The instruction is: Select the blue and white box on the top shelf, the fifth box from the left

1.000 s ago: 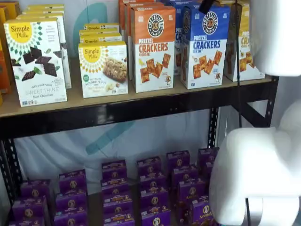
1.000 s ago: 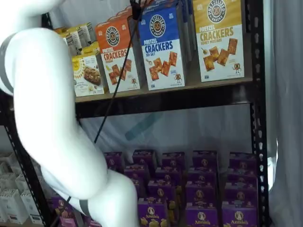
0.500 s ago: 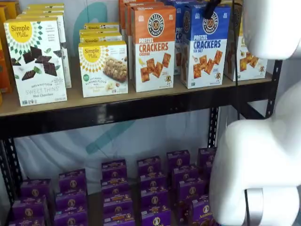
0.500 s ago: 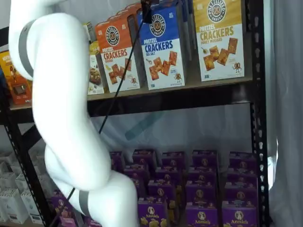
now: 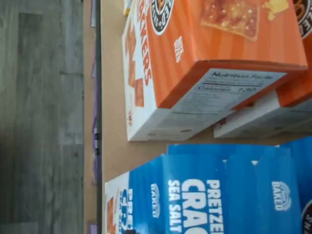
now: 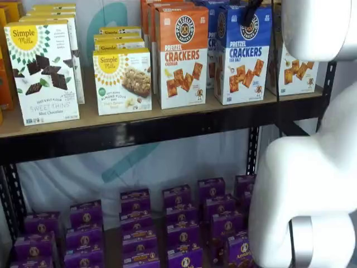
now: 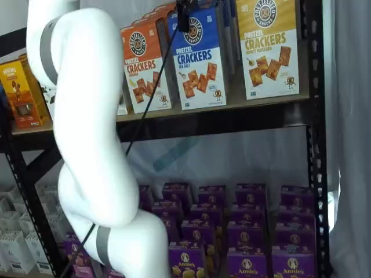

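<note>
The blue and white box stands on the top shelf, between an orange-topped and a yellow-topped cracker box; it shows in both shelf views. The shelf's black rail also shows in a shelf view. Only the black fingers of my gripper show, hanging at the blue box's top front edge, also in a shelf view. No gap between them can be made out. The wrist view looks down on the blue box's top close beneath.
The orange-topped box stands left of the blue one, the yellow-topped box right. Simple Mills boxes stand further left. Small purple boxes fill the lower level. My white arm is in front.
The white arm has shifted only a little in the shelf views. The black fingers have shifted slightly and hang at the blue box's top. The boxes have not moved.
</note>
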